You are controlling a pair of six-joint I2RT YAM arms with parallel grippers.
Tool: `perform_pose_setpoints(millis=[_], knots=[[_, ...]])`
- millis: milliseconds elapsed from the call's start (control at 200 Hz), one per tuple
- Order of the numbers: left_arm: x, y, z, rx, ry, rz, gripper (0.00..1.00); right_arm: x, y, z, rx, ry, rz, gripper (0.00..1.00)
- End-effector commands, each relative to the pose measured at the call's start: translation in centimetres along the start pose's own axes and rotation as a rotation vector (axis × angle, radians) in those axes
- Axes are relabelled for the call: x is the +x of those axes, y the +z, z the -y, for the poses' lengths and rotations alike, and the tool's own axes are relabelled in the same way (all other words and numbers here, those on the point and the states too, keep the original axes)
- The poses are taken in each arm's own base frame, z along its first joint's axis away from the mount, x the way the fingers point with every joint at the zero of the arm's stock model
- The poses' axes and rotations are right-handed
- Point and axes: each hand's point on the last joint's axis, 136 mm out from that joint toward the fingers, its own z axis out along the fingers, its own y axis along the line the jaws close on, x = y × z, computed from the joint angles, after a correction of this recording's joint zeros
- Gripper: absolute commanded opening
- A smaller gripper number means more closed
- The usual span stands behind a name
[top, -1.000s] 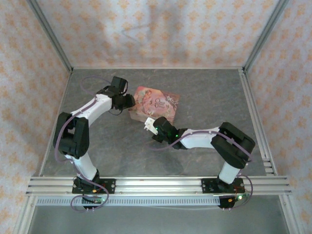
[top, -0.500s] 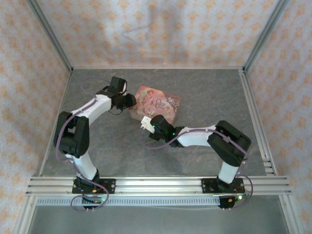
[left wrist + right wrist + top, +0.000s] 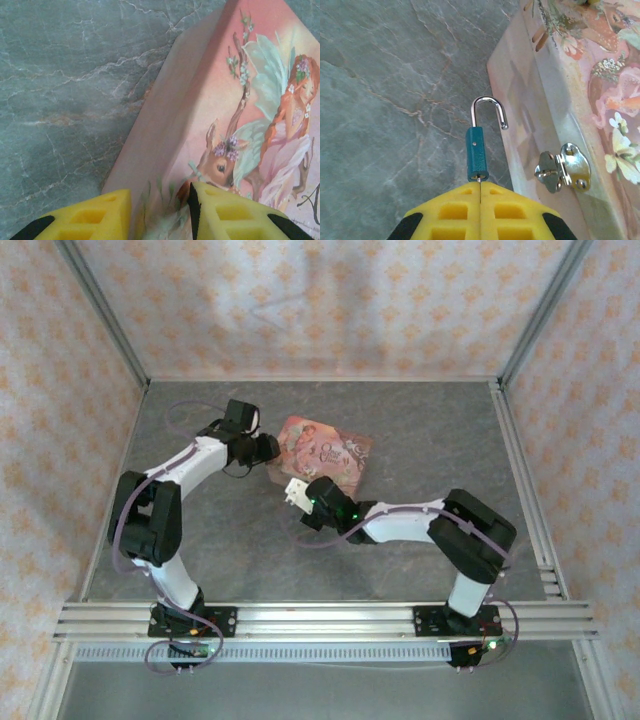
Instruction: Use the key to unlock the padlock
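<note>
Padlock [image 3: 477, 152] free and open beside the tin [image 3: 560, 100].
In 1 second the right end effector [image 3: 480, 192] has shifted along the tin's near side, clamped on the key [image 3: 479, 180] seated in the padlock. The shackle is clear of the tin's hasp [image 3: 563, 167], so unlocking looks done. The left end effector [image 3: 159, 205] straddles the tin's left corner; I cannot tell its grip.

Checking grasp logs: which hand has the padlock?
The right hand: its fingers are shut on the key, which is stuck in the base of the blue padlock. The left hand straddles a corner of the pink tin instead.
</note>
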Motion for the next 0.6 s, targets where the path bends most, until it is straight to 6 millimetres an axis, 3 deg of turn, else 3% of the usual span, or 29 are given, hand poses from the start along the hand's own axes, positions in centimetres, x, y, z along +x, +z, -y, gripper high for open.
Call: perform_pose_setpoints(millis=[0,300,590], knots=[[-0.3,-1.8,-0.7,-0.039,-0.017,0.039,0.38,-2.6,-2.7,0.5,0.002,0.082,0.104,0.00],[-1.1,-6.0,-0.5,-0.046,-0.013,0.137,0.40,-2.7,-7.8,3.1,0.102,0.151,0.145,0.00],[1.1,-8.8,-0.7,0.003,-0.045,0.167,0.42,-1.8,-12.5,7.8,0.309,0.279,0.192,0.00]])
